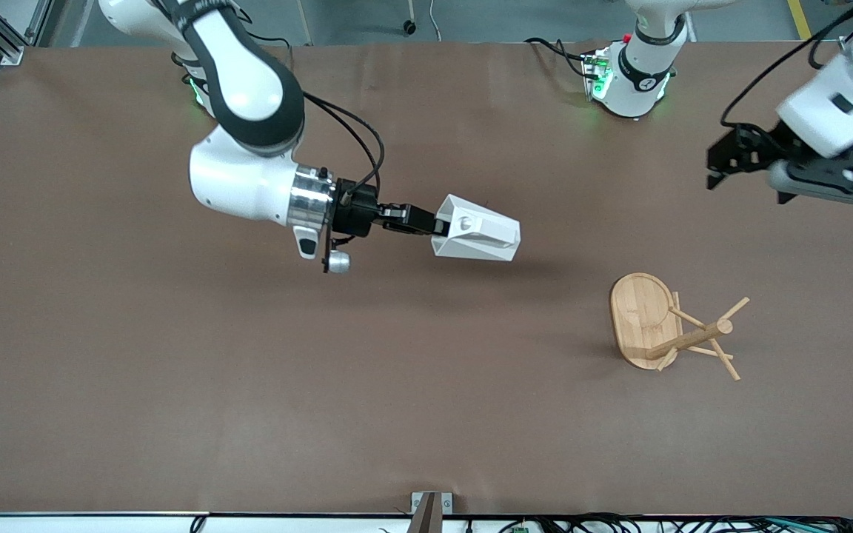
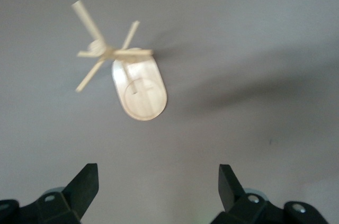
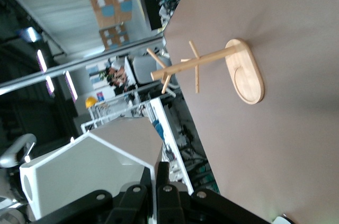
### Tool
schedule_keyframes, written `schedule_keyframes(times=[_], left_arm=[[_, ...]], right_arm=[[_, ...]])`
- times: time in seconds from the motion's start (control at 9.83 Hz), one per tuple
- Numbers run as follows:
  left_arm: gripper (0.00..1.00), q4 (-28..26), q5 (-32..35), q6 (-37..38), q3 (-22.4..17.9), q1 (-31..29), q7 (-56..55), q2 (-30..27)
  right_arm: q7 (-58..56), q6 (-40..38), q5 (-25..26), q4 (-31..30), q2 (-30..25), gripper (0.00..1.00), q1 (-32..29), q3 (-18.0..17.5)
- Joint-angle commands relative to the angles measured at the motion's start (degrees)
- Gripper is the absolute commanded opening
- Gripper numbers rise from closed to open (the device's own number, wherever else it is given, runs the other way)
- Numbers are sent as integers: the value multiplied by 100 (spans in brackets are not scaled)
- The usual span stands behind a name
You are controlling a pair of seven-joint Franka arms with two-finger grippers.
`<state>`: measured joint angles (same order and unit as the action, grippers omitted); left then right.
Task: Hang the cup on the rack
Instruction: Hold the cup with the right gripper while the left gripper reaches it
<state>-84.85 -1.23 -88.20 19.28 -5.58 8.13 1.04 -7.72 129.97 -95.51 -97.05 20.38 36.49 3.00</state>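
The white faceted cup [image 1: 480, 230] lies on its side in the air over the middle of the table, held at its rim by my right gripper [image 1: 437, 224], which is shut on it. In the right wrist view the cup [image 3: 90, 168] fills the space beside the fingers [image 3: 161, 179]. The bamboo rack [image 1: 663, 326] stands on the table toward the left arm's end, its oval base [image 1: 637, 318] flat and its pegs spread out. It also shows in the left wrist view [image 2: 135, 78] and the right wrist view [image 3: 222, 68]. My left gripper [image 1: 723, 159] is open and empty, in the air over the table at the left arm's end.
The brown table surface [image 1: 249, 370] is bare around the rack. The arms' bases [image 1: 630, 74] stand along the table's edge farthest from the front camera.
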Motion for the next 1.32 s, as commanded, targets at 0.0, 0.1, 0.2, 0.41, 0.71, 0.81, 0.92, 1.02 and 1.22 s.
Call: schedule_keyframes(times=[0.0,0.1,0.2,0.41,0.71,0.81,0.92,1.02,1.22], left_arm=[[100,21,-79,75,495,4,932,168],[100,21,-88,74,793,4,1084,229],[100,39,-88,48,1127,4,1233,412],[100,92,-184,-363,1629,4,1777,589],[100,92,-333,-865,1903,4,2578,704],[100,92,-447,-918,1904,4,2753,713],[100,92,-535,-1084,1939,4,3033,713],[100,92,-554,-1181,1939,4,3228,713],[100,126,-519,-1244,2000,117,3247,844]], right_arm=[[-773,-253,-407,134,221,0,-438,-438],[-958,-262,-407,134,291,0,-588,-624],[-1056,-297,-407,134,291,0,-694,-747],[-1283,-900,-407,117,291,0,-836,-819],[-1399,-983,-399,117,291,1,-836,-828],[-1425,-983,-407,117,291,1,-836,-828],[-1548,-974,-407,108,300,1,-836,-828],[-1566,-974,-407,108,300,1,-836,-828],[-1566,-974,-407,108,318,1,-836,-828]])
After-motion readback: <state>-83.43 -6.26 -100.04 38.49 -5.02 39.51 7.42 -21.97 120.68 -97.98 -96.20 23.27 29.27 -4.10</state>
